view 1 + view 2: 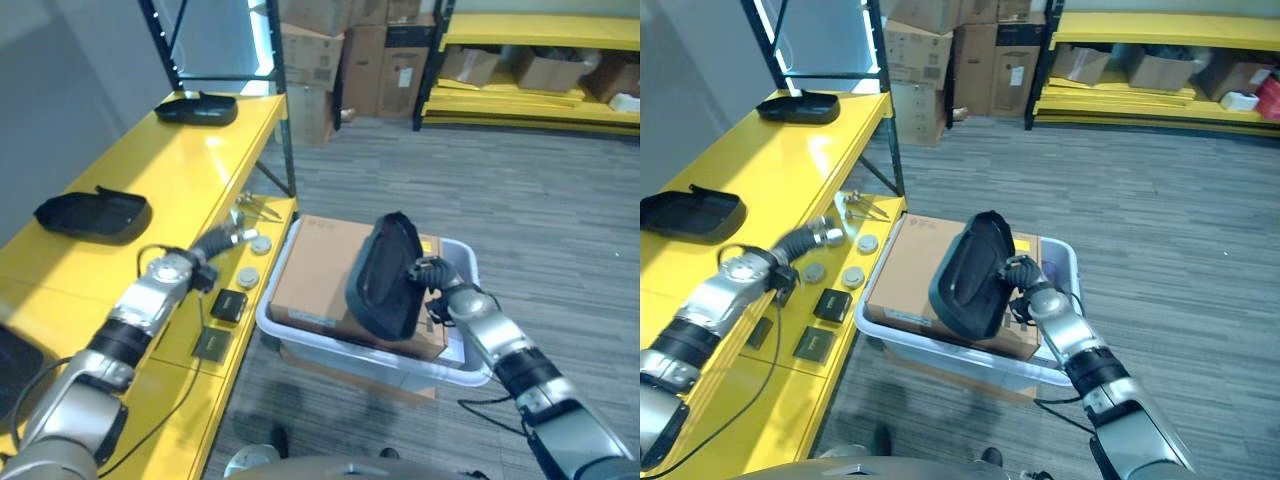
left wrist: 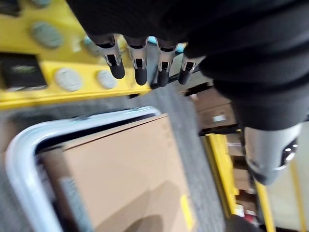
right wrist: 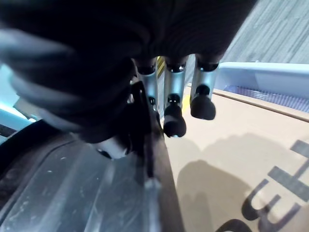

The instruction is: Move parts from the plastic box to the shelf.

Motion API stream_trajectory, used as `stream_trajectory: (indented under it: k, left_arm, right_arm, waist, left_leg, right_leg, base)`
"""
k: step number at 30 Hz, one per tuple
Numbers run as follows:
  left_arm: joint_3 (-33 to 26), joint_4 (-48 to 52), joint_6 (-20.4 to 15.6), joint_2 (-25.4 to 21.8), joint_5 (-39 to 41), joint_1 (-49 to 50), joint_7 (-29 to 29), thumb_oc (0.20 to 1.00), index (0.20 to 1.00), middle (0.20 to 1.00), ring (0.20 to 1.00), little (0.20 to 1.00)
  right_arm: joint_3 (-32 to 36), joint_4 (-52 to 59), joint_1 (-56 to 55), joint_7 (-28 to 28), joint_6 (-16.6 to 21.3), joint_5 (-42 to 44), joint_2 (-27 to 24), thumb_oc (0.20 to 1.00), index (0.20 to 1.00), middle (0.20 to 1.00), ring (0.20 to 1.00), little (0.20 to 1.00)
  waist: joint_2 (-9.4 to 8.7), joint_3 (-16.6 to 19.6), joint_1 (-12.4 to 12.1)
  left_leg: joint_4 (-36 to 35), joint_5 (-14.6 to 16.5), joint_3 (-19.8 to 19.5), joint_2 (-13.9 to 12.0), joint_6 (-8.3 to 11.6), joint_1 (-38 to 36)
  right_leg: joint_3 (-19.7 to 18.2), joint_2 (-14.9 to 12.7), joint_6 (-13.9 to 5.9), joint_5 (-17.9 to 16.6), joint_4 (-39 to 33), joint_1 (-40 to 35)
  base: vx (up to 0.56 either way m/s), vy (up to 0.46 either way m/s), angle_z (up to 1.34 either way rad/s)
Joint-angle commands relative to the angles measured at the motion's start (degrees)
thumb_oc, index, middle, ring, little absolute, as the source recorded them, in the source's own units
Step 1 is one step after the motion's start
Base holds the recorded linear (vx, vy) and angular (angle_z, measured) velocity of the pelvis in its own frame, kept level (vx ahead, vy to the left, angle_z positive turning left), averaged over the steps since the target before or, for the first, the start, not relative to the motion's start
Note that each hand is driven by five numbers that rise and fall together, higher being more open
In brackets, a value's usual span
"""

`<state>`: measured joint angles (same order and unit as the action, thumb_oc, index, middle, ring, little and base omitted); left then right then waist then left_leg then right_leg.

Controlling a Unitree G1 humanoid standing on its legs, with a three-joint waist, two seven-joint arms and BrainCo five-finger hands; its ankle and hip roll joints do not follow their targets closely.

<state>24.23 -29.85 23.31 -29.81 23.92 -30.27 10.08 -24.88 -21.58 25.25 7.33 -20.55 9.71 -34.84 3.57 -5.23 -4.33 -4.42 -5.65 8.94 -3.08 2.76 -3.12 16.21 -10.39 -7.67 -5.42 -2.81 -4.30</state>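
Above the plastic box (image 1: 290, 330), right hand (image 1: 428, 275) grips black part (image 1: 385, 275); left hand (image 1: 225, 240) relaxed, empty.

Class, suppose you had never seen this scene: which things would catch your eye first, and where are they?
First, the black part held upright in the right hand, above the cardboard box in the plastic box. Next, the bright yellow shelf on the left, carrying three more black parts, with the left hand open over its near edge.
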Motion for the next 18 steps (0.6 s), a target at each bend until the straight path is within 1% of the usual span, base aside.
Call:
stream_trajectory:
  k: [1, 2, 4, 5, 6, 9, 11, 12, 14, 17, 18]
  left_arm:
    - [2.2, -0.5, -17.8, -2.4, -16.1, -6.3, -5.0, 1.0, 1.0, 1.0, 1.0, 1.0]
    - [3.8, 0.4, -17.6, -4.2, -18.7, -9.5, -6.4, 1.0, 1.0, 1.0, 1.0, 1.0]
    - [3.9, 0.6, -14.2, -5.1, -15.2, -11.3, -6.9, 1.0, 1.0, 1.0, 1.0, 1.0]
    - [3.3, 0.7, -9.1, -5.1, -9.8, -12.2, -7.2, 1.0, 1.0, 1.0, 1.0, 1.0]
    - [2.6, 0.4, -6.2, -4.5, -5.8, -12.7, -7.3, 1.0, 1.0, 1.0, 1.0, 1.0]
    - [2.0, -0.4, -5.6, -3.1, -3.5, -12.1, -7.8, 1.0, 1.0, 1.0, 1.0, 1.0]
    - [1.2, -1.5, -6.0, -0.8, 0.9, -11.4, -9.4, 1.0, 1.0, 1.0, 1.0, 1.0]
    - [0.4, -1.4, -5.2, 1.7, 4.6, -10.7, -11.2, 1.0, 1.0, 1.0, 1.0, 1.0]
    - [0.0, -1.5, -4.7, 3.1, 5.7, -10.4, -11.5, 1.0, 1.0, 1.0, 1.0, 1.0]
    - [-0.1, -1.9, -2.3, 4.6, 6.5, -10.0, -11.3, 1.0, 1.0, 1.0, 1.0, 1.0]
    - [0.0, -2.1, -1.8, 5.2, 5.6, -9.9, -11.3, 1.0, 1.0, 1.0, 1.0, 1.0]
  right_arm:
    - [-0.4, -0.6, 5.8, -1.0, 2.3, 0.9, -0.2, 0.2, 0.2, 0.2, 0.2, 0.2]
    - [-0.6, -1.4, 6.2, -1.8, 3.0, 1.3, -0.6, 0.2, 0.2, 0.2, 0.2, 0.2]
    - [-0.8, -1.7, 6.3, -2.2, 3.4, 1.6, -0.9, 0.2, 0.2, 0.2, 0.2, 0.2]
    - [-0.7, -1.8, 6.1, -2.4, 3.7, 1.7, -1.0, 0.2, 0.2, 0.2, 0.2, 0.2]
    - [-0.7, -2.0, 6.0, -2.7, 3.7, 1.5, -0.8, 0.2, 0.2, 0.2, 0.2, 0.2]
    - [-0.5, -2.4, 5.9, -2.9, 3.7, 1.1, -0.2, 0.2, 0.2, 0.2, 0.2, 0.2]
    - [-0.8, -2.9, 5.9, -3.2, 3.7, 0.4, 0.5, 0.2, 0.2, 0.2, 0.2, 0.2]
    - [-1.0, -3.1, 6.1, -3.4, 3.9, -0.2, 1.1, 0.2, 0.2, 0.2, 0.2, 0.2]
    - [-1.1, -3.4, 6.2, -3.7, 4.1, -0.6, 1.5, 0.2, 0.2, 0.2, 0.2, 0.2]
    - [-1.1, -3.4, 6.7, -4.2, 4.3, -1.0, 1.9, 0.2, 0.2, 0.2, 0.2, 0.2]
    - [-1.1, -3.5, 6.9, -4.2, 4.4, -1.1, 2.2, 0.2, 0.2, 0.2, 0.2, 0.2]
  waist:
    - [-2.27, 2.2, -2.3]
    - [-2.38, 2.4, -2.0]
    - [-2.41, 2.4, -1.7]
    - [-2.34, 2.5, -1.6]
    - [-2.13, 2.6, -1.5]
    - [-2.06, 2.6, -1.3]
    - [-2.06, 2.6, -1.2]
    - [-2.04, 2.4, -1.1]
    - [-2.07, 2.4, -1.1]
    - [-2.09, 2.3, -1.1]
    - [-2.12, 2.2, -1.1]
  left_leg:
    - [3.7, 4.0, 3.0, -1.7, 0.5, 1.8]
    - [3.6, 4.0, 3.1, -1.8, 0.73, 1.9]
    - [3.5, 4.0, 3.2, -1.8, 0.86, 1.9]
    - [3.4, 3.9, 3.2, -1.8, 0.96, 1.9]
    - [3.3, 4.0, 3.3, -1.7, 1.02, 1.8]
    - [3.2, 3.9, 3.2, -1.7, 1.01, 1.8]
    - [3.2, 3.9, 3.2, -1.7, 1.0, 1.7]
    - [3.2, 3.9, 3.1, -1.7, 1.03, 1.7]
    - [3.2, 3.8, 3.1, -1.7, 1.0, 1.7]
    - [3.2, 3.8, 3.0, -1.7, 0.99, 1.9]
    - [3.3, 3.8, 2.9, -1.6, 0.95, 2.0]
  right_leg:
    - [1.0, -2.8, -3.87, 4.1, 4.9, 1.1]
    - [1.0, -2.9, -3.92, 4.1, 4.8, 1.3]
    - [0.9, -2.9, -3.97, 4.0, 4.7, 1.3]
    - [1.0, -3.0, -4.05, 4.0, 4.5, 1.3]
    - [1.0, -3.0, -4.12, 3.9, 4.2, 1.2]
    - [1.1, -2.9, -4.03, 3.8, 4.2, 1.1]
    - [1.1, -3.0, -4.01, 3.8, 4.2, 1.1]
    - [1.3, -3.0, -3.96, 3.8, 4.1, 1.0]
    - [1.4, -3.0, -3.98, 3.7, 4.0, 0.9]
    - [1.6, -3.0, -3.97, 3.7, 4.0, 1.0]
    - [1.7, -3.1, -3.98, 3.6, 3.9, 1.0]
  base:
    - [0.03, -0.02, -0.14]
    - [0.04, -0.024, -0.12]
    - [0.01, -0.008, -0.04]
    - [0.0, 0.0, 0.0]
    - [0.03, 0.0, -0.02]
    - [0.01, -0.002, -0.03]
    - [0.03, -0.005, -0.06]
    - [0.02, -0.006, -0.05]
    - [0.01, -0.004, -0.02]
    - [0.0, 0.0, 0.0]
    - [0.0, 0.0, 0.0]
